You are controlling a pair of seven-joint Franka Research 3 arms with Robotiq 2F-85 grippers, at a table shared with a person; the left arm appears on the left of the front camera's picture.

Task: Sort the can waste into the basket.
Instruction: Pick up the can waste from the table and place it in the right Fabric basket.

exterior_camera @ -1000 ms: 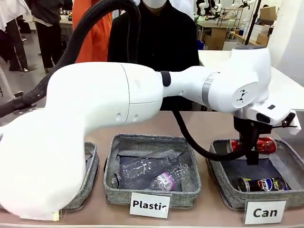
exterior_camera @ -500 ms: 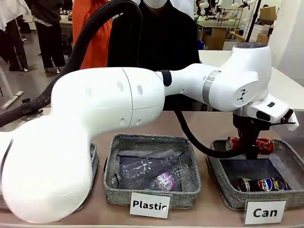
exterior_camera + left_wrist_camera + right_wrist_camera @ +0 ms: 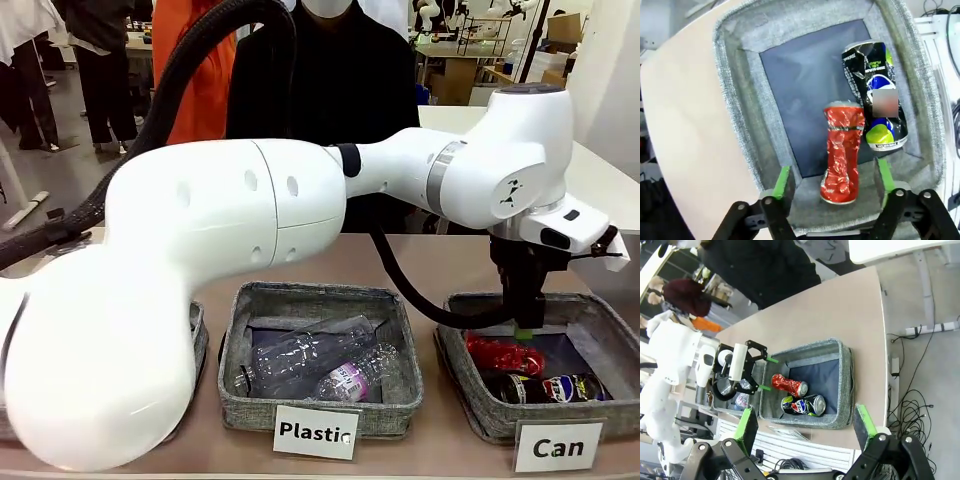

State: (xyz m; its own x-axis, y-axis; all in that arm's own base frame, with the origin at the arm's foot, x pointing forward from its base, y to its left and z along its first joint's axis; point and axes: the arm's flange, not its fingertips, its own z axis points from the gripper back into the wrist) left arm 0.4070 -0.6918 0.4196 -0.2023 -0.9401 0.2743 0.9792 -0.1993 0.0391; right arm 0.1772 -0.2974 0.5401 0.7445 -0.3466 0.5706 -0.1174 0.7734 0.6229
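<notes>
Below open left jaws [image 3: 832, 180], crushed red can [image 3: 842, 152] lies in basket [image 3: 735, 115] w/ black-blue can [image 3: 875, 95]; right jaws [image 3: 805, 427] apart.

A light tan table [image 3: 425, 262] carries three grey felt baskets in a row along its near edge. The right one [image 3: 470, 405] (white card reading "Can") sits near the right edge, the middle one [image 3: 240, 400] bears a "Plastic" card, and a third [image 3: 190, 365] shows partly at the left behind the arm.
</notes>
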